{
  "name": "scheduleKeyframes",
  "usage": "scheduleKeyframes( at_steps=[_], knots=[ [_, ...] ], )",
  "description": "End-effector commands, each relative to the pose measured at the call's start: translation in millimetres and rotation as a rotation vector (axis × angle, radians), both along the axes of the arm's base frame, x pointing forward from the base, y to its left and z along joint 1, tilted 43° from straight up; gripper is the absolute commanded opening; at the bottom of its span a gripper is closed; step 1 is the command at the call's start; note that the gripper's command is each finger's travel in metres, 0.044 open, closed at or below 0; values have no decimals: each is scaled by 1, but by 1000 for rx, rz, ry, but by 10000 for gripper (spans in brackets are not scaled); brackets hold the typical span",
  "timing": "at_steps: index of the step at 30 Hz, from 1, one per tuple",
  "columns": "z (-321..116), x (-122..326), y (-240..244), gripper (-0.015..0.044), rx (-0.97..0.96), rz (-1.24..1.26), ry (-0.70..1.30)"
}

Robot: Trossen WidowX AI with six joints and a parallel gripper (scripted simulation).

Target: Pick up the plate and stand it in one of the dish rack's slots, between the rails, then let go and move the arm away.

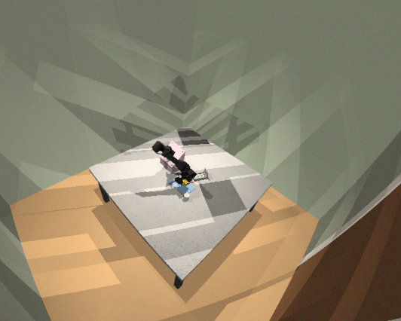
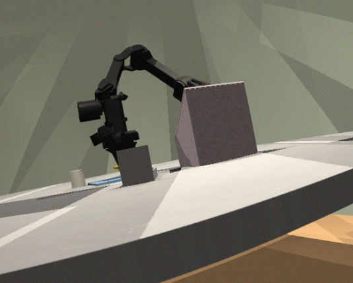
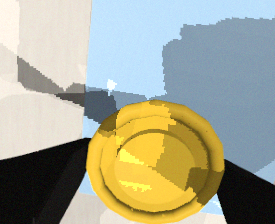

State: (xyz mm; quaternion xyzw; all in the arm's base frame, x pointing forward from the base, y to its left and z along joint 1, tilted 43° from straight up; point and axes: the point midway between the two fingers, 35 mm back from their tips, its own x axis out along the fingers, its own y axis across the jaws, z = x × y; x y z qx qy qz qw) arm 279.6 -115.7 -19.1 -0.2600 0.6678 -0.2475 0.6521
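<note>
The yellow round plate is between the two black fingers of my gripper. The gripper is shut on it, one finger at each side of the rim. The plate is roughly level and appears a little above the light blue mat. The grey dish rack stands just right of the gripper in the top view. In the exterior view, a grey upright panel, apparently the rack's end, partly hides the fingers. The rack's slots are too small to make out.
A beige cylinder stands by the mat's edge. A small dark blue object lies on the mat's other side. A large pink box stands near the arm. A small whitish thing lies between the mat and rack.
</note>
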Motion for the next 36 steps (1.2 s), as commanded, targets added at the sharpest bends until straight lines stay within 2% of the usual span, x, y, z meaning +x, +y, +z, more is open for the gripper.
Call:
scheduleKeyframes(
  at_steps=[1,26,31,36],
  knots=[
    [15,7,17,0,16,1,-21],
    [104,15,108,0,-3,-3,-11],
    [103,14,113,0,-4,-19,-26],
    [80,6,139,0,0,-139,-134]
  ],
)
